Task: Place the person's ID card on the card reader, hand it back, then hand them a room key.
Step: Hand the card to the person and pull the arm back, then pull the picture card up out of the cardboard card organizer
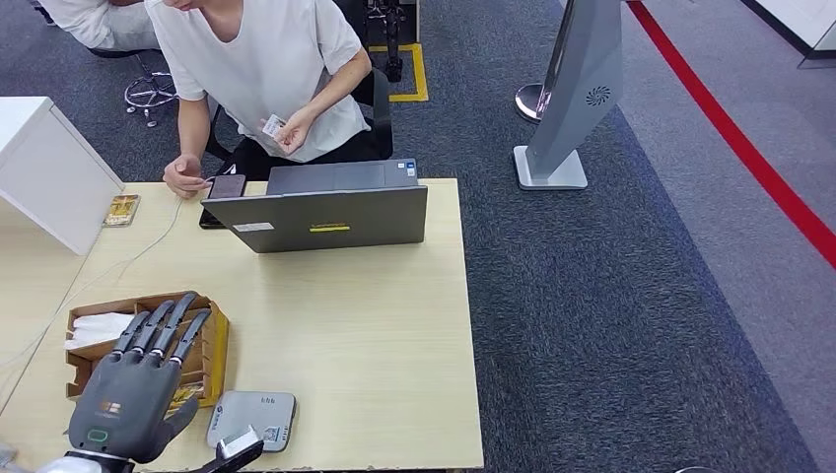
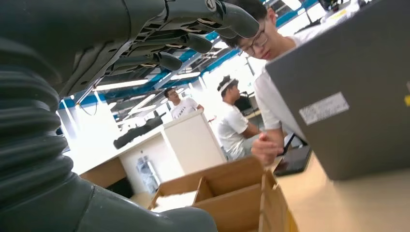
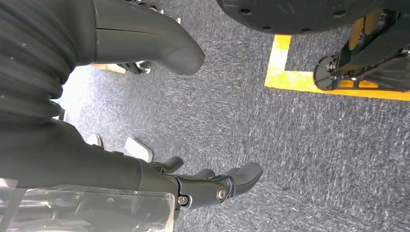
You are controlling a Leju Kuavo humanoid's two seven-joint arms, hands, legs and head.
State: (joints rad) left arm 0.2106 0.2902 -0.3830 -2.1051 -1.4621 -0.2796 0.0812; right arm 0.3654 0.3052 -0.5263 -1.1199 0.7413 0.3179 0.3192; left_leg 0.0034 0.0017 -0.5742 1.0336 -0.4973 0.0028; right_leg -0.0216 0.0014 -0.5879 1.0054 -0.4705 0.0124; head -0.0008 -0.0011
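Observation:
A person in a white shirt sits across the table and holds a small white ID card (image 1: 273,125) at chest height; their other hand rests by a dark phone (image 1: 227,185). The grey card reader (image 1: 251,421) lies flat near the table's front edge. My left hand (image 1: 138,379) hovers just left of the reader, above a cardboard box (image 1: 209,345), fingers (image 2: 193,41) stretched apart and holding nothing. Beside my body, my right hand (image 3: 212,186) hangs over the carpet with fingers loosely bent and nothing in them.
An open grey laptop (image 1: 325,212) stands between the person and the reader. The divided cardboard box (image 2: 227,193) holds white paper (image 1: 99,330). A white cabinet (image 1: 44,168) sits at the table's left, and a small yellow packet (image 1: 121,209) lies near it. A grey kiosk stand (image 1: 572,99) is on the carpet to the right.

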